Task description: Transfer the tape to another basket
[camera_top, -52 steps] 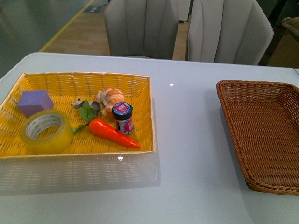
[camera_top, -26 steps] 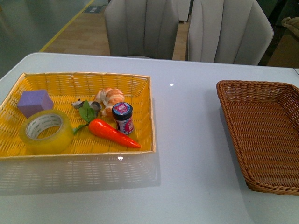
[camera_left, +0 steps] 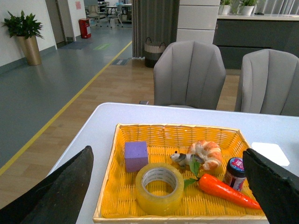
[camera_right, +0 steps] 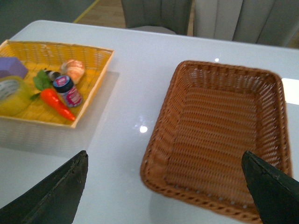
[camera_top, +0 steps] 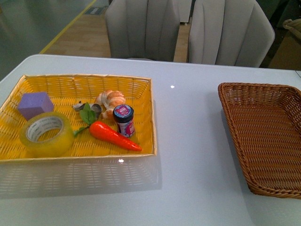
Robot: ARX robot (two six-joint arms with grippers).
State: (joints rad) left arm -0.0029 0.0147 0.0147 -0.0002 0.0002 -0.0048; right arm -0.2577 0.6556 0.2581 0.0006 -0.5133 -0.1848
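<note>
The tape (camera_top: 46,133) lies flat in the yellow basket (camera_top: 84,79), with its hole facing up. It sits near the basket's 8 o'clock corner. A purple block (camera_top: 35,104) is just beside the tape, at its 11 o'clock. A toy carrot (camera_top: 114,135) with green leaves lies at the tape's 3 o'clock, with its pointy end away from the tape. A small jar (camera_top: 124,119) with a dark lid stands upright, touching the carrot or just behind it. A bread roll (camera_top: 111,100) sits at the jar's 11 o'clock. A tiny gray toy (camera_top: 79,105) is next to the roll, but it is too small to tell what it is.

The brown basket (camera_top: 263,141) is well apart from the yellow one, at its 3 o'clock on the white surface (camera_top: 188,150). Nothing is inside it. Two gray chairs (camera_top: 143,28) stand at the far side of the surface, at 12 o'clock.

The left jaws are spread wide short of the yellow basket and hold nothing. The right jaws are spread wide short of the brown basket and hold nothing. Neither arm shows in the front view.
</note>
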